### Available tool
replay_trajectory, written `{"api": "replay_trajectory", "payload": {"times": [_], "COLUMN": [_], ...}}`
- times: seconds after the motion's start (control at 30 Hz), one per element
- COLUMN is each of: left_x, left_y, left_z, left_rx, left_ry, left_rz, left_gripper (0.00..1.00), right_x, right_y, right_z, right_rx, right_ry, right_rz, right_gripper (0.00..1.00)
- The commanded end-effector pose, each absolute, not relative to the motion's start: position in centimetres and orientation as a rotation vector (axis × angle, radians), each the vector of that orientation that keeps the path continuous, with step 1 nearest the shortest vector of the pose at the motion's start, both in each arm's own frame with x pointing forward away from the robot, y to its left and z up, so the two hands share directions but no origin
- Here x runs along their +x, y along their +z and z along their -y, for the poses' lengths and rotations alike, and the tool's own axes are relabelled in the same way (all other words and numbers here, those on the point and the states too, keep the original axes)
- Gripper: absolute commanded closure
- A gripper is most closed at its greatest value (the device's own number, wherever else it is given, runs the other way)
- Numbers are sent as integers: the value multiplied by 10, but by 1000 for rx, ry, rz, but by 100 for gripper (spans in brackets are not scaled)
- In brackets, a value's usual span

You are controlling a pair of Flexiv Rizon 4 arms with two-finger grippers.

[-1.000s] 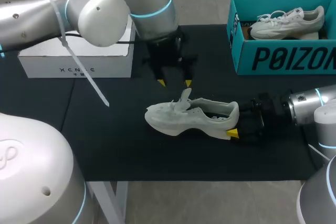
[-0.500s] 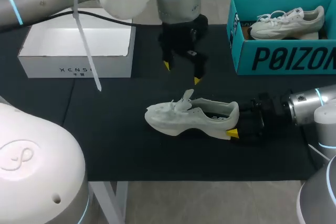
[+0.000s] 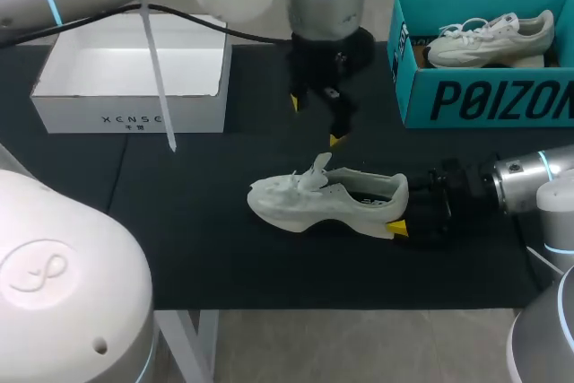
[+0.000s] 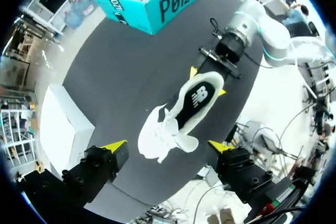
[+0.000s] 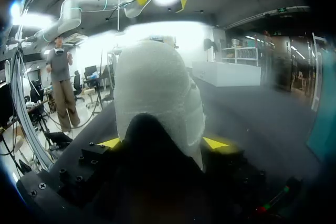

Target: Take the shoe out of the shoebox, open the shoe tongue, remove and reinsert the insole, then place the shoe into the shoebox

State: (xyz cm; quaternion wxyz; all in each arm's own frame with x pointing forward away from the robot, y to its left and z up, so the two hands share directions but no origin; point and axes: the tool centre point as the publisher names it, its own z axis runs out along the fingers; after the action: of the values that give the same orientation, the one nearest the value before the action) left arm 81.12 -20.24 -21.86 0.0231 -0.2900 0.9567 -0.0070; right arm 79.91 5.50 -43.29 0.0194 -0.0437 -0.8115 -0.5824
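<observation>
A white shoe [image 3: 314,202] lies on the black mat with its toe to the left and its tongue [image 3: 316,168] standing up. A dark insole [image 4: 197,98] lies inside it. My right gripper [image 3: 401,208] is shut on the shoe's heel [image 5: 157,93], one yellow tip on each side [image 5: 163,142]. My left gripper [image 3: 315,120] hangs open above and behind the shoe, with nothing between its fingers. From the left wrist view the shoe [image 4: 173,124] lies well below the gripper [image 4: 168,145]. The white shoebox [image 3: 134,78] stands open at the back left.
A teal shoebox [image 3: 484,87] at the back right holds another white shoe [image 3: 489,38]. The black mat [image 3: 197,248] ends at the table's front edge.
My left gripper has lifted away from the tongue, moved back and to the right, and opened wider. The shoe and my right gripper have stayed where they were.
</observation>
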Motion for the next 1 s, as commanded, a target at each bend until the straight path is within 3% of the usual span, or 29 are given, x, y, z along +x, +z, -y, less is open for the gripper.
{"api": "replay_trajectory", "payload": {"times": [0.03,0.27,0.3,0.37,1.0], "left_x": [805,792,790,789,789], "left_y": [-218,-244,-248,-254,-309], "left_z": [212,223,225,227,247], "left_rx": [-478,-213,-200,-177,107], "left_ry": [52,87,87,82,80], "left_rz": [-2937,-2977,-2984,-3000,-3079], "left_gripper": [0,0,24,100,100], "right_x": [799,799,799,799,799], "right_y": [-437,-437,-437,-437,-437], "right_z": [-58,-58,-58,-58,-58], "right_rx": [-137,-137,-137,-137,-137], "right_ry": [-1805,-1805,-1805,-1805,-1805], "right_rz": [2521,2521,2521,2521,2521], "right_gripper": [100,100,100,100,100]}}
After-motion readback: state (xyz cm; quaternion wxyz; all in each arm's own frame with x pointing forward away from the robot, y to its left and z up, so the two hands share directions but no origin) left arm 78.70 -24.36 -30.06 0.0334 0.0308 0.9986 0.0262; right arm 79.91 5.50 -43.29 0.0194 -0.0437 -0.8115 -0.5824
